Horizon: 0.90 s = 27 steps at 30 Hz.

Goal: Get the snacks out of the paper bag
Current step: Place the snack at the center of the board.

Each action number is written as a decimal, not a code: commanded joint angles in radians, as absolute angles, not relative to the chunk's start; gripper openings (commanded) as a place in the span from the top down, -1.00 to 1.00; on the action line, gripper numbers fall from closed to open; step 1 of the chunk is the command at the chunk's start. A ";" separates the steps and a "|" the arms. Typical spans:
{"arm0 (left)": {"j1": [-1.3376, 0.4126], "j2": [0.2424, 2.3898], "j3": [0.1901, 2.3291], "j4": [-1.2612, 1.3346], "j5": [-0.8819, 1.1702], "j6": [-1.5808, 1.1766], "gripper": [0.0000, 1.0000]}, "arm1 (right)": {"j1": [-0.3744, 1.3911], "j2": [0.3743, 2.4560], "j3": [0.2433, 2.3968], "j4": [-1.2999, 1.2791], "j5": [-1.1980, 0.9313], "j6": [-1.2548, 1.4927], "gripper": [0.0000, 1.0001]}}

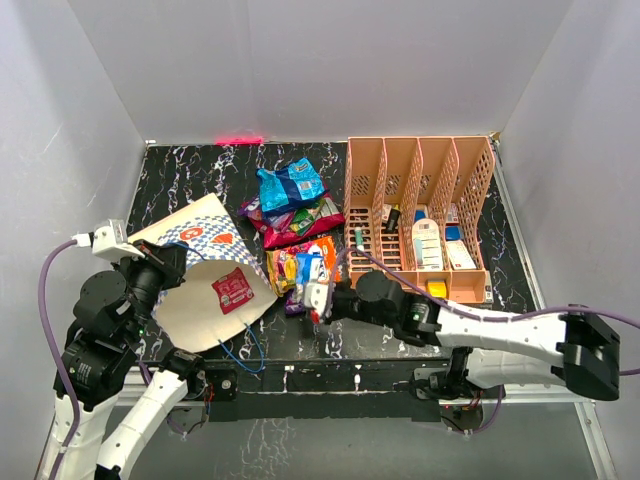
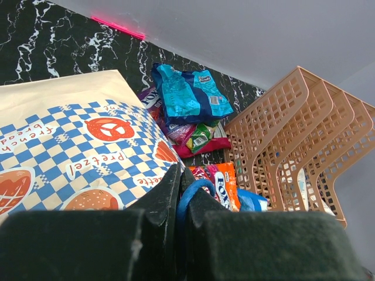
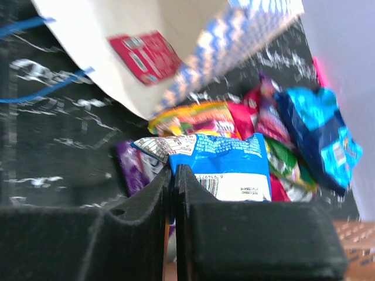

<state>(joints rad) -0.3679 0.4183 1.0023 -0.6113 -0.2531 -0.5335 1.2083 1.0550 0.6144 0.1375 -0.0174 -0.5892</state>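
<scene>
- My left gripper [image 2: 181, 174] is clamped on the blue cord handle [image 2: 186, 202] of the paper bag [image 2: 70, 134], holding the bag tilted at the left of the black marbled table [image 1: 190, 170].
- One red packet [image 1: 232, 291] lies inside the bag's open mouth.
- The other snacks [image 1: 295, 225] lie heaped between the bag and the peach organizer [image 1: 420, 170].
- My right gripper [image 3: 174, 171] has its fingers pressed together at the near edge of the heap, right against a blue packet [image 3: 231, 167].
- I cannot tell whether that packet's edge is caught between them.
</scene>
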 commanded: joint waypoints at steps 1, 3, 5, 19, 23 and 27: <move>-0.364 0.432 1.039 -0.615 -0.268 -0.538 1.00 | 1.080 1.157 0.687 0.267 0.006 -0.509 0.85; -0.365 0.431 1.036 -0.615 -0.267 -0.545 1.00 | 1.035 1.227 0.721 0.307 -0.021 -0.501 0.85; -0.364 0.431 1.037 -0.618 -0.262 -0.548 1.00 | 1.006 1.300 0.764 0.324 -0.020 -0.496 0.85; -0.364 0.419 1.046 -0.642 -0.263 -0.551 1.00 | 0.963 1.510 0.813 0.352 -0.029 -0.468 0.85; -0.364 0.420 1.047 -0.645 -0.261 -0.548 1.00 | 0.962 1.493 0.754 0.366 -0.015 -0.451 0.85; -0.364 0.425 1.048 -0.643 -0.256 -0.546 1.00 | 0.963 1.486 0.721 0.374 -0.016 -0.420 0.85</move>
<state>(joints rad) -0.3679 0.4183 1.0103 -0.6529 -0.2543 -0.5438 0.9638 1.5208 0.7464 0.3046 -0.0250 -0.4648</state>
